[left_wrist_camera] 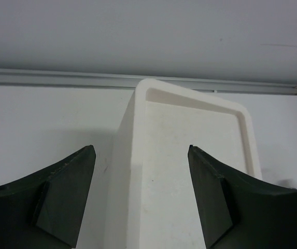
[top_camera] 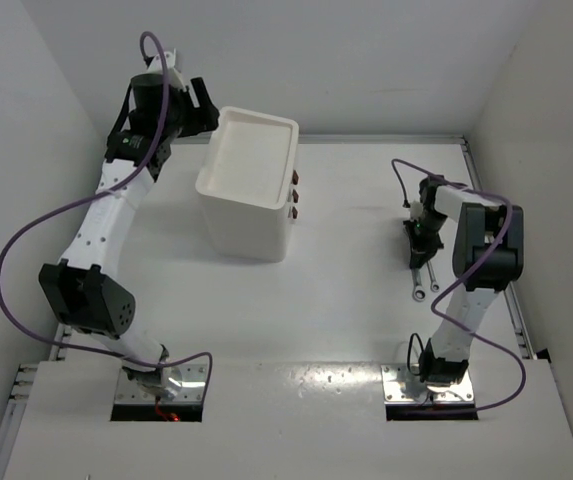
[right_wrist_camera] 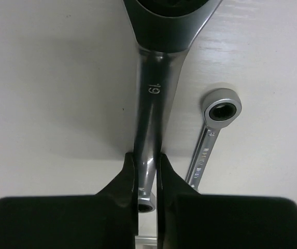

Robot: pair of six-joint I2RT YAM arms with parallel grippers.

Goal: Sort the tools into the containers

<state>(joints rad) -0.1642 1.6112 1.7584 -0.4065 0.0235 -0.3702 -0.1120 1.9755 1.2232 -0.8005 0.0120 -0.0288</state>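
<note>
Cabinet (top_camera: 246, 225) of white plastic stands on the tabletop (top_camera: 346, 300), left of centre and toward the far wall. It is boxy with rounded corners. Its top is a shallow rimmed tray (left_wrist_camera: 189, 171), whose floor shows as plain, faintly scuffed white. Small dark red handles (top_camera: 294, 196) are stacked down the side that faces the right arm; what the drawers behind them hold is hidden.

The left end effector (left_wrist_camera: 141, 150) hovers at the cabinet's far left corner. Its dark, wedge-shaped fingers (left_wrist_camera: 65, 202) are spread wide, beside the tray's rim and gripping nothing.

Both tools in view are well apart from the cabinet, toward the right side of the tabletop. The right end effector (right_wrist_camera: 146, 158) is closed narrowly on the shank of the larger wrench (right_wrist_camera: 151, 104), a slim, polished silver bar stamped 19 that widens toward its far head. I cannot tell whether it rests on the surface or is lifted. Just beside it, on its right, lies the smaller wrench (right_wrist_camera: 210, 135), equally shiny, its round ring end pointing away from the fingers.

A purple cable (top_camera: 26, 240) loops along the left arm. Bare tabletop lies between the wrenches and the cabinet's handled face.
</note>
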